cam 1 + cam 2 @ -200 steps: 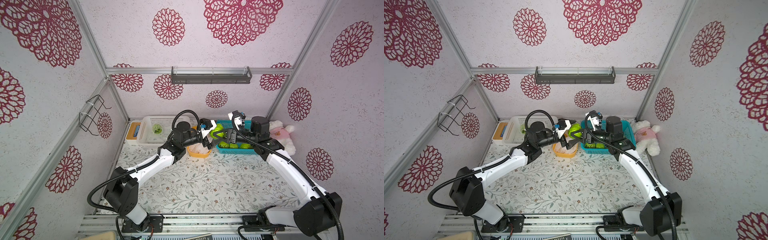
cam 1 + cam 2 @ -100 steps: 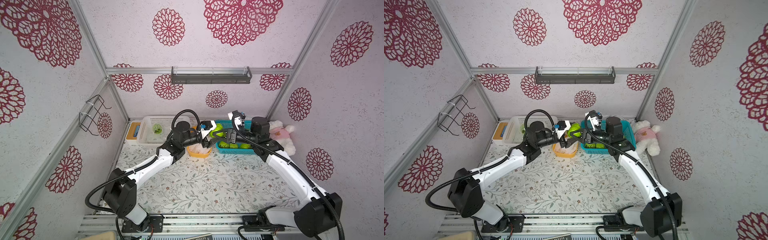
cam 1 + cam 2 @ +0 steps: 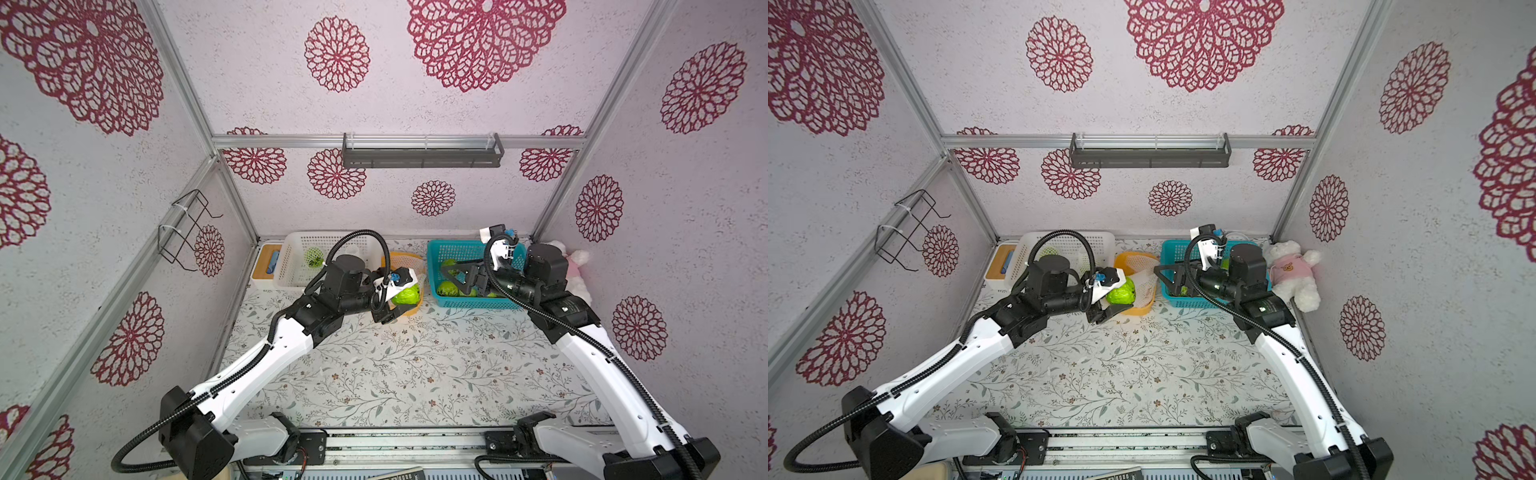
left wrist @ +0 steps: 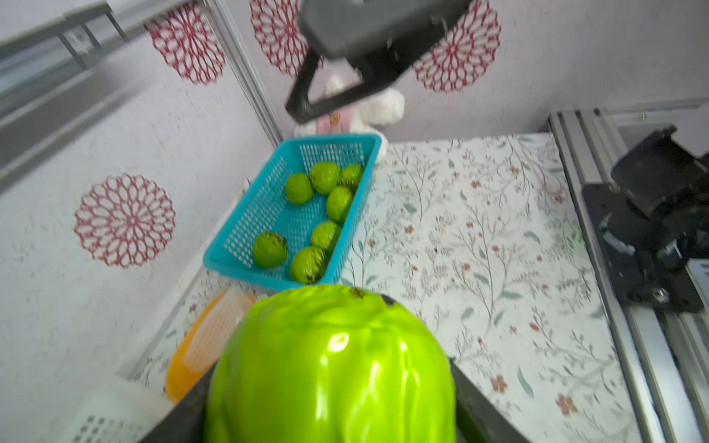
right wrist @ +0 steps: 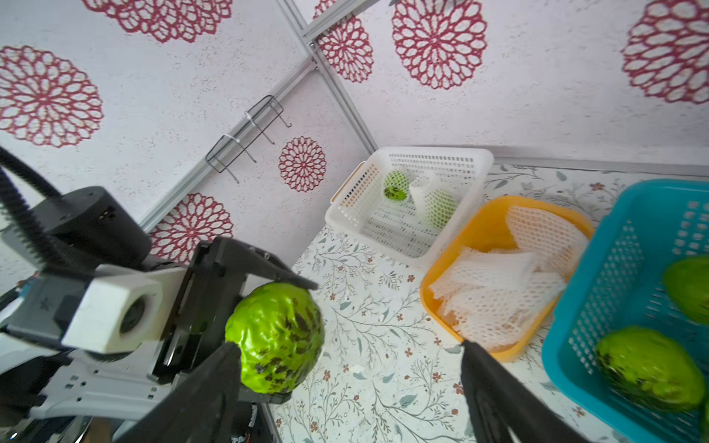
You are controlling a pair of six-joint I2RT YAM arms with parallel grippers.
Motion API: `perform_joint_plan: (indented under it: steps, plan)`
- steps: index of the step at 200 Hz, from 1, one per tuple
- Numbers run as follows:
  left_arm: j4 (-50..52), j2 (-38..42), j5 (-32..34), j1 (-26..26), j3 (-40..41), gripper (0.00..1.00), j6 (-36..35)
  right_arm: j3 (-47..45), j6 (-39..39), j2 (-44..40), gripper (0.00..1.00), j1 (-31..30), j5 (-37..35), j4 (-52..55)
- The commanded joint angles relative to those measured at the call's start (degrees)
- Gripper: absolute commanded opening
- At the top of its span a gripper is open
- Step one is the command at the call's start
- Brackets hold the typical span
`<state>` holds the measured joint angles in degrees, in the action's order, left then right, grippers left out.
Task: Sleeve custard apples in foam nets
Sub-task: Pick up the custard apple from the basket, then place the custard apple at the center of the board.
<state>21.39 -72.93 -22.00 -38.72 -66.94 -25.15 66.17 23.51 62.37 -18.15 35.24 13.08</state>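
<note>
My left gripper point(image 3: 400, 297) point(image 4: 330, 402) is shut on a bare green custard apple point(image 3: 407, 295) point(image 3: 1122, 291) point(image 4: 332, 360) point(image 5: 277, 335) and holds it above the near edge of the orange tray point(image 3: 409, 311) point(image 5: 475, 214). White foam nets point(image 5: 498, 284) point(image 3: 1142, 274) lie piled in that tray. My right gripper point(image 3: 455, 279) point(image 3: 1168, 277) point(image 5: 349, 347) stands open and empty over the teal basket point(image 3: 457, 249) point(image 4: 268, 207), to the right of the held fruit. Several bare custard apples point(image 4: 324, 177) point(image 5: 648, 368) lie in that basket.
A white basket point(image 3: 309, 243) point(image 5: 368, 184) at the back left holds two netted fruits point(image 5: 396, 185) point(image 5: 438, 207). A small box point(image 3: 268, 259) sits left of it. A plush toy point(image 3: 1292, 270) leans in the back right corner. A wire rack point(image 3: 187, 228) hangs on the left wall.
The left gripper has closed on the custard apple and moved it left and nearer. The right gripper has let go, opened wider and drawn back over the teal basket.
</note>
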Motion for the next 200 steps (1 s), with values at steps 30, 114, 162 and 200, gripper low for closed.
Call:
perform_joint_plan:
  steps: [30,114,162,200]
  plan:
    - [20.9,-4.2,8.8,-7.1,2.9,0.56,-2.2,-2.1,-1.3,-0.4,0.91,1.8,-24.1,7.6]
    - [28.4,-24.0,21.7,-17.1,2.2,0.58,-3.6,-4.6,-1.3,-3.5,0.9,2.0,-28.1,7.3]
    - [25.9,-27.9,20.7,-18.4,2.0,0.65,-3.9,-5.2,-1.9,-4.0,0.91,2.1,-28.7,6.9]
    - [25.4,-30.4,20.8,-18.9,2.2,0.68,-3.9,-5.1,-2.3,-4.2,0.91,2.1,-29.0,6.8]
